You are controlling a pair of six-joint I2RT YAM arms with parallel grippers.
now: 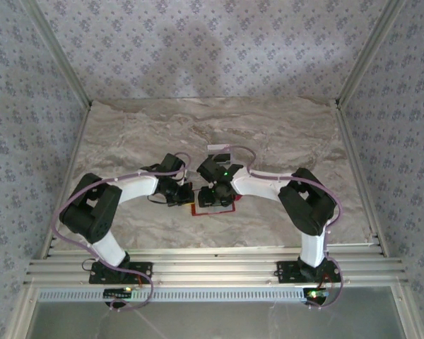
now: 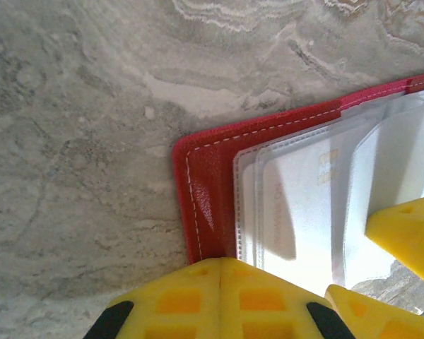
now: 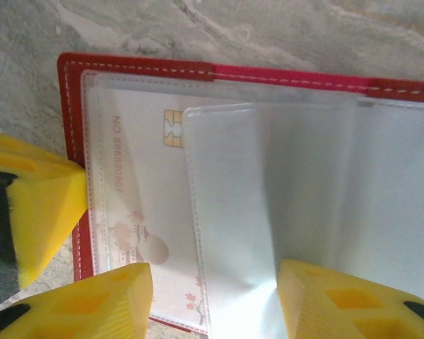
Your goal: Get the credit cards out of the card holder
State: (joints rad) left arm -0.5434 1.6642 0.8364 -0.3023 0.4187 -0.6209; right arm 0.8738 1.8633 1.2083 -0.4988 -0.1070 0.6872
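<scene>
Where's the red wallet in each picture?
Top external: the card holder is small, just below centre.
Left wrist: card holder on the right, corner mid-picture.
Right wrist: card holder spans the picture, red edge along top and left.
Shared landmark: gold chip on the credit card, both wrist views.

table: grey-veined marble, bare along 12 o'clock and at the 9 o'clock edge.
card holder: red with white stitching, lying open and flat; its top border runs from 10 to 2 o'clock and its left border drops toward 7.
sleeve: clear plastic pocket inside the left half.
card: pale, inside that sleeve, with a gold chip at 11 o'clock, a printed number down its left side and faint reddish drawings near 7.
flap: milky clear sheet over the centre and 3 o'clock, overlapping the card's right part.
right gripper: yellow fingers at 7 and 5 o'clock, wide apart, the flap's lower edge between them.
left gripper: yellow block at 9 o'clock, its tip over the red left border.
</scene>
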